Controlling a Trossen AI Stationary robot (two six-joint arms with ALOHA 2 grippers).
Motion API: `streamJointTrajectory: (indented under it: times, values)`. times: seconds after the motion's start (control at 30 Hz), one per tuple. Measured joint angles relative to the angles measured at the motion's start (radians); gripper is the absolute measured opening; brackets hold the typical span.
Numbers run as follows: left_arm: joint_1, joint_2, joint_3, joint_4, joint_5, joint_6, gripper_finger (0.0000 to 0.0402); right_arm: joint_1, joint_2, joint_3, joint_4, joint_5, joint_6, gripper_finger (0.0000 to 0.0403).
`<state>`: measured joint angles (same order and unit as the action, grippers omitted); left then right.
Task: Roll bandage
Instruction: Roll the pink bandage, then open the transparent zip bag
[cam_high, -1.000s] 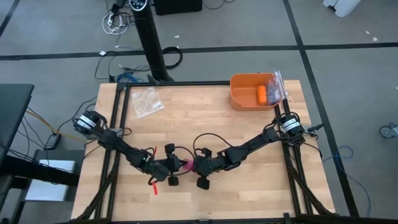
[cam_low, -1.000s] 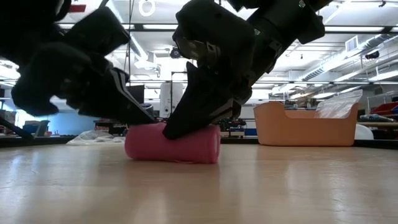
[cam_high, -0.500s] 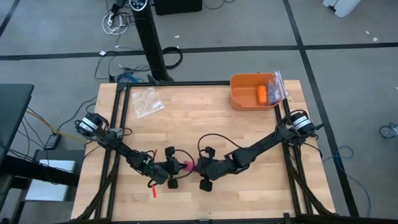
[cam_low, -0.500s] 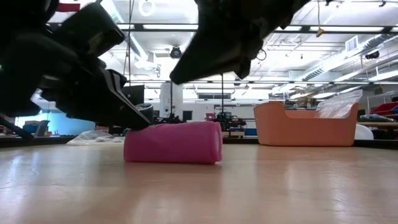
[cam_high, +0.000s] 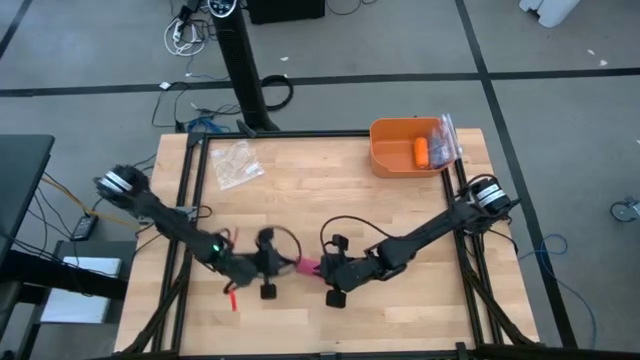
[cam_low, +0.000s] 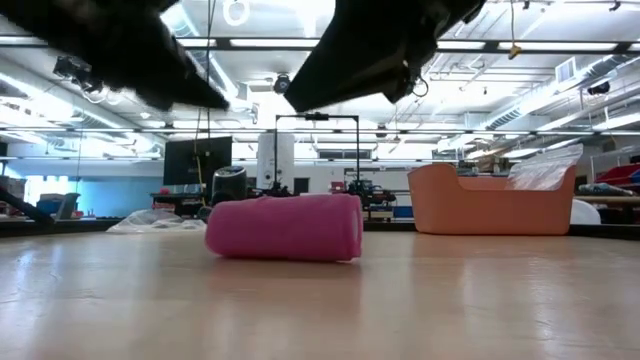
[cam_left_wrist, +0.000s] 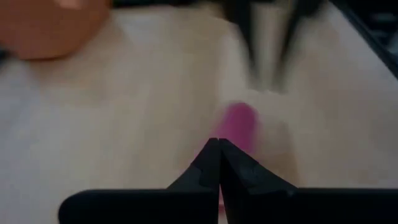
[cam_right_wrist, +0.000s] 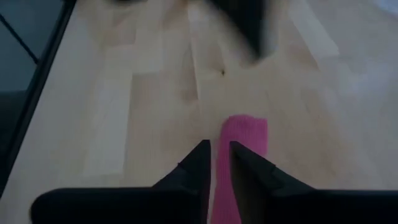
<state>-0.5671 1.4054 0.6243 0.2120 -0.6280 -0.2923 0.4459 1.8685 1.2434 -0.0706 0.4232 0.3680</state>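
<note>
Rolled bandage lying free on the table, a gripper on either end.

The pink bandage (cam_low: 285, 228) lies on its side near the table's (cam_high: 400, 220) middle, long axis running arm to arm. Left gripper (cam_left_wrist: 217, 163) is pinched shut, right gripper (cam_right_wrist: 216, 163) parted slightly; both empty, above it, about equally near. The orange bin (cam_high: 392, 157) holds an orange roll (cam_high: 422, 151).

Left end effector (cam_left_wrist: 219, 149) closed; right end effector (cam_right_wrist: 219, 152) slightly parted

bare table (cam_high: 300, 210) around bandage (cam_high: 306, 266), both grippers raised clear, orange bin (cam_high: 400, 160) well apart
</note>
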Motion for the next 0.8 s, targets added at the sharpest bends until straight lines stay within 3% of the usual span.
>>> streamJointTrajectory:
  times: [0.13,0.23,0.33,0.43,0.57,0.8]
  values:
    - [0.059,-0.229,0.001,-0.335,-0.148,-0.074,0.0007,0.004,-0.027,0.0,-0.02,-0.005,-0.059,0.0079]
    - [0.156,-0.385,0.002,-0.619,-0.182,-0.145,0.0007,0.004,-0.042,0.0,-0.063,-0.008,-0.102,0.009]
    - [0.297,-0.47,0.0,-0.882,-0.13,-0.238,0.0007,0.004,-0.062,0.0,-0.114,-0.008,-0.124,0.0099]
    - [0.433,-0.482,-0.002,-1.037,-0.032,-0.257,0.0018,-0.004,-0.07,0.0,-0.169,-0.008,-0.144,0.0105]
    - [0.577,-0.438,-0.005,-1.024,0.058,-0.175,0.0049,-0.017,-0.072,0.0,-0.219,-0.009,-0.167,0.0107]
    - [0.823,-0.312,-0.008,-0.878,0.24,0.043,0.011,-0.049,-0.072,0.0,-0.274,-0.112,-0.207,0.0108]
